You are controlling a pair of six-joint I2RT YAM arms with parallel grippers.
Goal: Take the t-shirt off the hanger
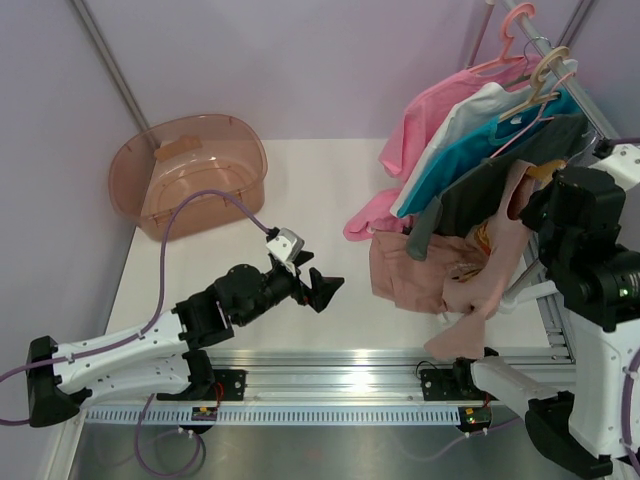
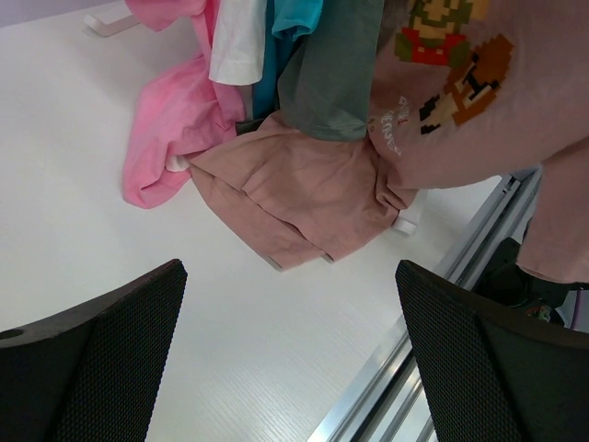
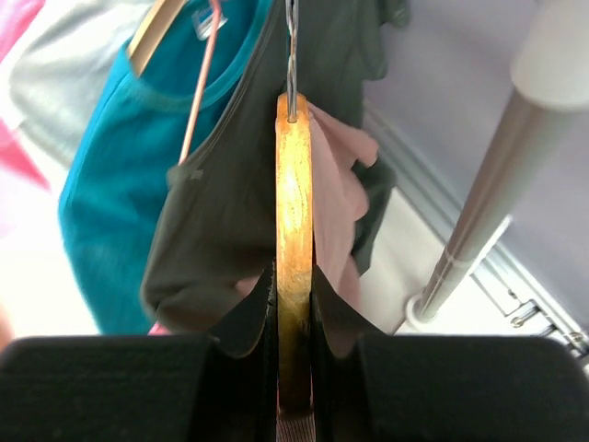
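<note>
**A:** From the left, then: what are the left fingers [image 2: 106,364] up to?

**B:** They are spread wide with nothing between them, well above the table [image 2: 74,212]. My guess is they are open so they are ready to take cloth.

**A:** And where is the t-shirt [image 2: 308,193]?

**B:** Ahead of those fingers and apart from them. Its lower part is bunched on the table, and the chest with the Mario print [image 2: 433,32] hangs above and to the right. A brighter pink shirt [image 2: 175,120] trails onto the table just left of it, so a careless reach could catch the wrong one.

**A:** What holds it up?

**B:** The hanger [image 3: 294,212]. The right fingers [image 3: 248,331] are pressed onto its wooden body from both sides, just below the silver hook [image 3: 292,55]. Mauve cloth drapes off the side of the wood to the right of those fingers. A dark grey shirt [image 3: 221,230] and a teal shirt [image 3: 110,184] hang to their left.

**A:** Why grip it there?

**B:** I judge it steadies the hanger so the shirt can be drawn off the shoulders. The hook runs up out of view, so I cannot tell whether it is on the rail.
</note>
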